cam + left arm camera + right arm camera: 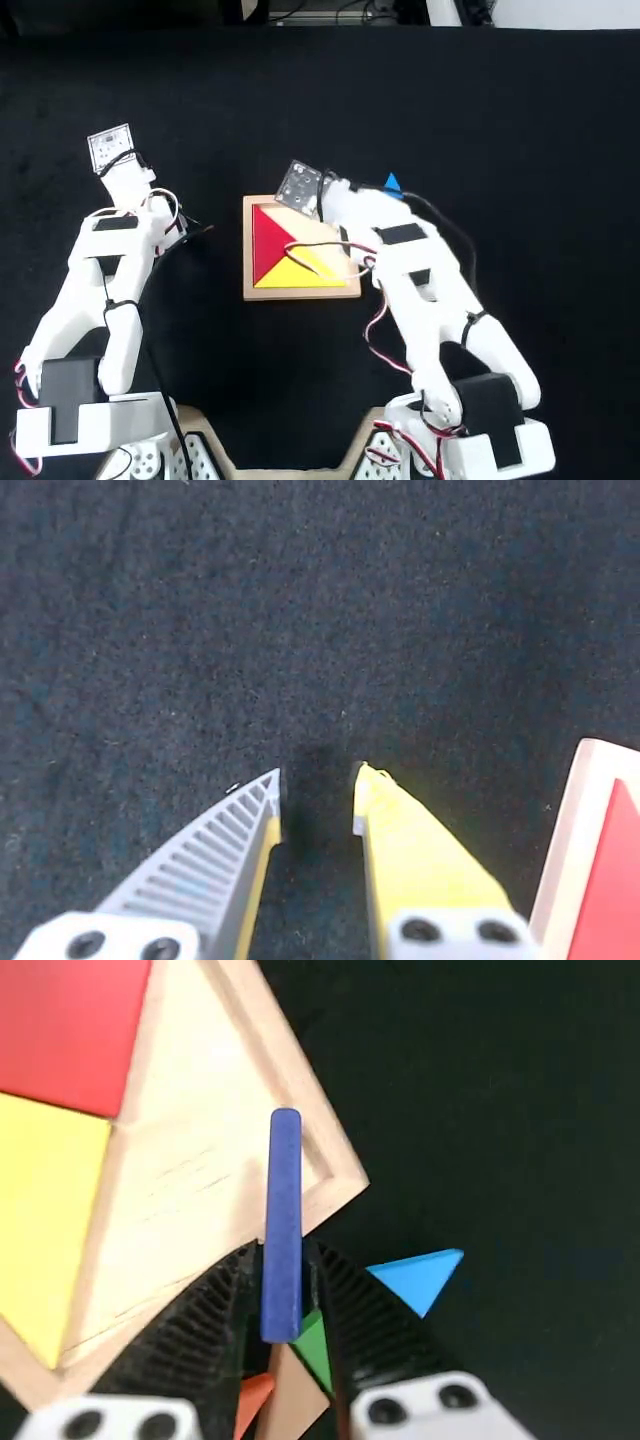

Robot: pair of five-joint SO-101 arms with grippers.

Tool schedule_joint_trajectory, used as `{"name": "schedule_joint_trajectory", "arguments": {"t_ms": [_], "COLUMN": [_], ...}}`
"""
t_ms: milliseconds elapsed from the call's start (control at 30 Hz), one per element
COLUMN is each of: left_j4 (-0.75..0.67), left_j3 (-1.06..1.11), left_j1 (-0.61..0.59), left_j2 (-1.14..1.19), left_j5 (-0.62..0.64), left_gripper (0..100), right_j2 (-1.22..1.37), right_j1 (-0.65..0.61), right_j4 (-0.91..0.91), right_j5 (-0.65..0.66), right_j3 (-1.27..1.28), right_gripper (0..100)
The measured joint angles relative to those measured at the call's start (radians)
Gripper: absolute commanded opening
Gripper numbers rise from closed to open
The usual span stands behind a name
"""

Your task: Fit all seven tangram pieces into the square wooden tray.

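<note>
Two pieces, red (70, 1030) and yellow (45, 1230), lie flat in the tray (280, 1050). They meet along one edge and fill the side away from the corner where the right gripper (283, 1255) stands; the rest of the floor is bare wood. That gripper is clamped on a dark blue piece (285, 1180), held on edge so that only its thin side shows, with the fingers nearly closed against its two broad faces. The piece's long axis runs straight out from the fingers, and its far end hangs over the bare floor just inside the corner rim. Whether it touches the floor cannot be told. Judgement: placement turns on this relation. The piece stands on edge while the vacancy lies flat, so it needs laying over toward the bare wood and squaring to the rim and to the seated edges before release. Room is ample on the bare side; the corner rim is the close edge, and a catch there is the risk. A light blue triangle (420, 1275) lies on the cloth (300, 600) just outside that corner, beside the fingers. Green (315, 1345) and orange (255, 1395) pieces show beneath the gripper, their seating unclear. The left gripper (318, 780) hovers over cloth near the tray's opposite edge, fingers slightly apart and holding nothing. The right arm is the nearer for this move.
</note>
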Motion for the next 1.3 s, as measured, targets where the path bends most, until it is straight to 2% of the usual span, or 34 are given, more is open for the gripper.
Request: {"name": "schedule_joint_trajectory", "arguments": {"t_ms": [267,467,733,1300], "left_j4": [0.0,0.0,0.0,0.0], "left_j3": [0.0,0.0,0.0,0.0], "left_j1": [0.0,0.0,0.0,0.0], "left_j2": [0.0,0.0,0.0,0.0], "left_j5": [0.0,0.0,0.0,-0.012], "left_gripper": [13,13,13,13], "right_j2": [0.0,0.003,0.147,0.16], "right_j1": [-0.072,-0.075,-0.072,-0.043], "right_j4": [-0.006,-0.006,-0.008,-0.009], "right_j5": [0.12,0.183,0.189,0.261], "right_j3": [0.0,0.0,-0.106,-0.123], "right_gripper": [1.1,1.1,1.1,1.1]}}
